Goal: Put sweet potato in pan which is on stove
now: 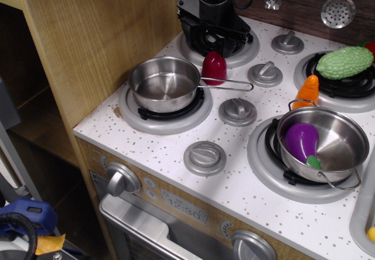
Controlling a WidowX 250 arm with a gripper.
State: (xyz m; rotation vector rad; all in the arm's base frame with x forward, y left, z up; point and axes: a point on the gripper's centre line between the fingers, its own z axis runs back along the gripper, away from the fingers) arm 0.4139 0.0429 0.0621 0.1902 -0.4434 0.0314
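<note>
**Mia:** In the upper middle of the picture, right under the black gripper, sits the red sweet potato. It stands on the white stove, just beside the pan, touching or nearly touching the pan's thin handle.

**Tom:** Is the gripper holding it?

**Mia:** No. It is just above and behind it. The fingers are wide open.

**Tom:** So what should it do?

**Mia:** I think it should come down over the top of the sweet potato and squeeze its sides. The toy is round and shiny, so it could slip. A gentle, even grab in the middle is best.

**Tom:** What about the handle?

**Mia:** It should lift straight up first. If it bumps the handle, the pan could spin or slide off its burner.

**Tom:** And then?

**Mia:** Move a little to the left, over the empty pan, go low, and let go. Not the bigger pot at the right. That one has the eggplant in it.
</note>
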